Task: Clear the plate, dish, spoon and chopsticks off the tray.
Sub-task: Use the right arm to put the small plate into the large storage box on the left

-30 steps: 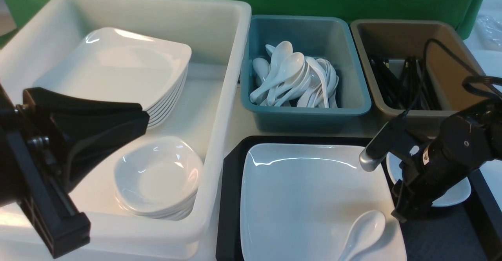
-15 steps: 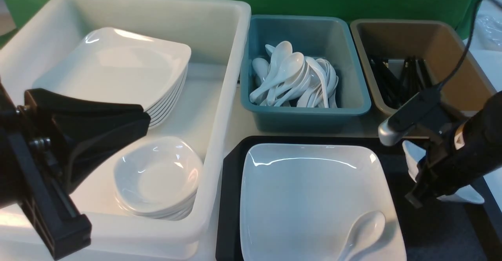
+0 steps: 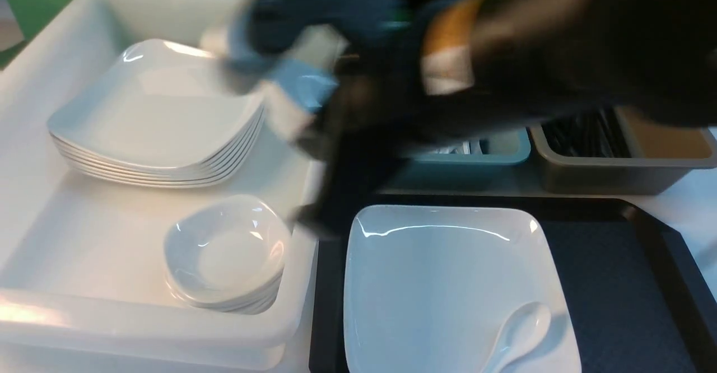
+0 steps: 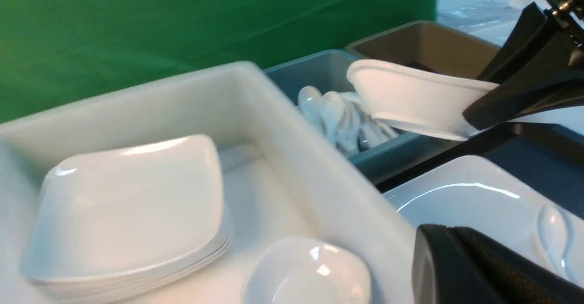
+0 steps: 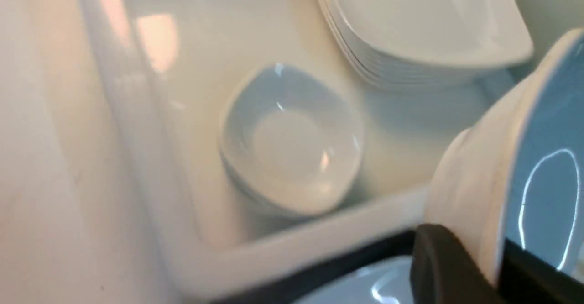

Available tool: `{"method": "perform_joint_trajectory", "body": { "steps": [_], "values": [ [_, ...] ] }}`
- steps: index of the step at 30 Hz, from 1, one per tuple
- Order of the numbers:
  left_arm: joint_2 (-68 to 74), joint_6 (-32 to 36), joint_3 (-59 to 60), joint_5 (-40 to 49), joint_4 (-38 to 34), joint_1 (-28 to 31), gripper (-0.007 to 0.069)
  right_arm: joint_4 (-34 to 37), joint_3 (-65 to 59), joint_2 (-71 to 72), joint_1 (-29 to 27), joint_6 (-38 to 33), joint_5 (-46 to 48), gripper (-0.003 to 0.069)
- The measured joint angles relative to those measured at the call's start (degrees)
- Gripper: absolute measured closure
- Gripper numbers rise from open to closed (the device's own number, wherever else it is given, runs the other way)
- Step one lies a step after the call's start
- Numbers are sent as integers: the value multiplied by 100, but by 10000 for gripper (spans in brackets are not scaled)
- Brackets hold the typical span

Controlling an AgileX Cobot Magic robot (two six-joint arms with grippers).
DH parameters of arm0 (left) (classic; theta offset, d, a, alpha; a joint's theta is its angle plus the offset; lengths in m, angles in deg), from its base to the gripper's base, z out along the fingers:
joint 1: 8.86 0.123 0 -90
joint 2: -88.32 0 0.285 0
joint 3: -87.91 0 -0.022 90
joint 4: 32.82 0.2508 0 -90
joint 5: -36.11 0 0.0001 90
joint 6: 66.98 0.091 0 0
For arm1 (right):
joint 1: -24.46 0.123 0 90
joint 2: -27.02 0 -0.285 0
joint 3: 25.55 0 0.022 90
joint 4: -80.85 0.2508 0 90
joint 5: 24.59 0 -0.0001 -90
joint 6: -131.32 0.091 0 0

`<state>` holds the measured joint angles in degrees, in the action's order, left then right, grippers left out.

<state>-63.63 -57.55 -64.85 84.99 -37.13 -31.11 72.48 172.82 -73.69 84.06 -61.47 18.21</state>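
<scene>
R claw clamped on dish rim, rest of dish jutting out past its tips.

Black right arm, orange-and-white band; wedge-shaped black right pincer fingers.

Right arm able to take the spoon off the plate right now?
Probably not yet: the right gripper is shut on the dish, aloft by the white tub. The spoon lies uncovered on the plate, so nothing else blocks it.

front: forward, down over tray | left wrist: near, oblique | right wrist: close | shared: white tub
</scene>
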Motion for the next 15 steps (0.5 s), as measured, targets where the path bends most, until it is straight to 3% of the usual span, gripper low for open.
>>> {"method": "perform_joint_trajectory", "body": {
  "steps": [7, 15],
  "values": [
    [-751, -385, -4, 445, 229, 0, 604, 12, 1720, -2186, 287, -375, 433, 595],
    [-752, -390, -4, 584, 164, 0, 604, -36, 2241, -3334, 147, -442, 541, 587]
  ]
}}
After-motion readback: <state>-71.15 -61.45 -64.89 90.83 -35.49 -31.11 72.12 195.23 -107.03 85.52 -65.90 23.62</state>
